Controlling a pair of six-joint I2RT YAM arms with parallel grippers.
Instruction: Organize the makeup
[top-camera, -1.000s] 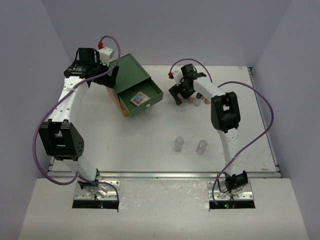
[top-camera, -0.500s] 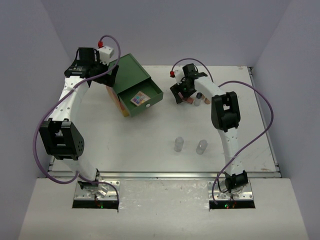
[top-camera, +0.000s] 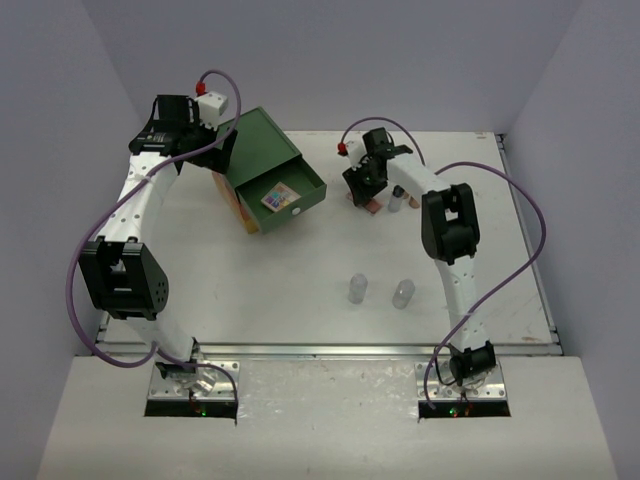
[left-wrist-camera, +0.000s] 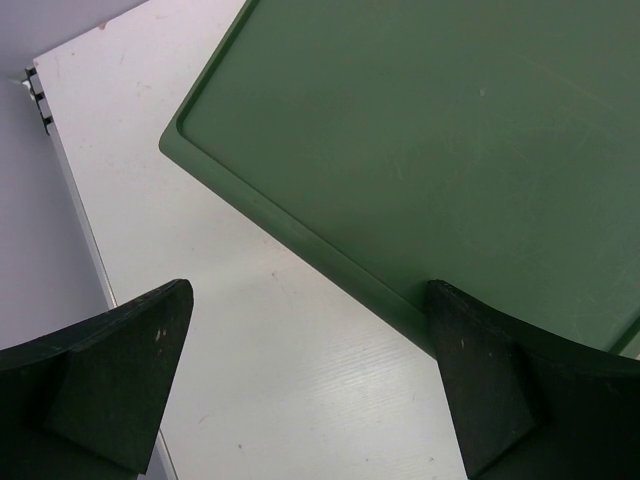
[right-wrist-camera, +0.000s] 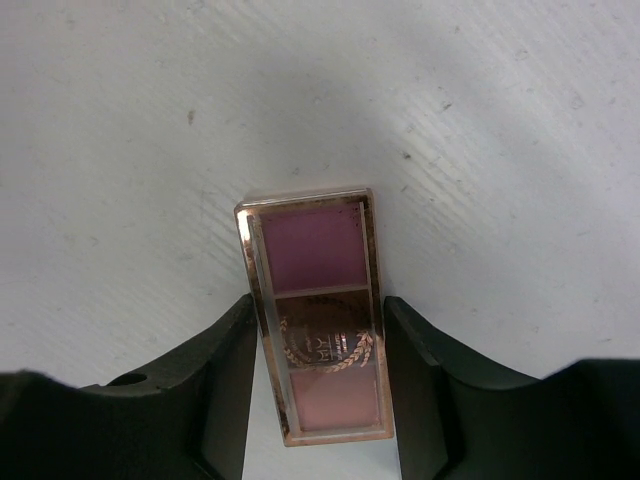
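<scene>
Fingers (right-wrist-camera: 225, 385) of R gripper (right-wrist-camera: 318, 335) clamped on pink palette (right-wrist-camera: 312, 265); L gripper (left-wrist-camera: 308, 300) wide open over chest (left-wrist-camera: 450, 130). Grasp step; next: lift, move to drawer (top-camera: 312, 188).

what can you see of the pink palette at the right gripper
The pink palette is a slim rectangle with a shiny rose-gold frame around three pans: purple-pink, a dark middle one with a gold laurel emblem, and pale pink. It lies face up on the white table, its long edges pinched between the fingers of the right gripper.
</scene>
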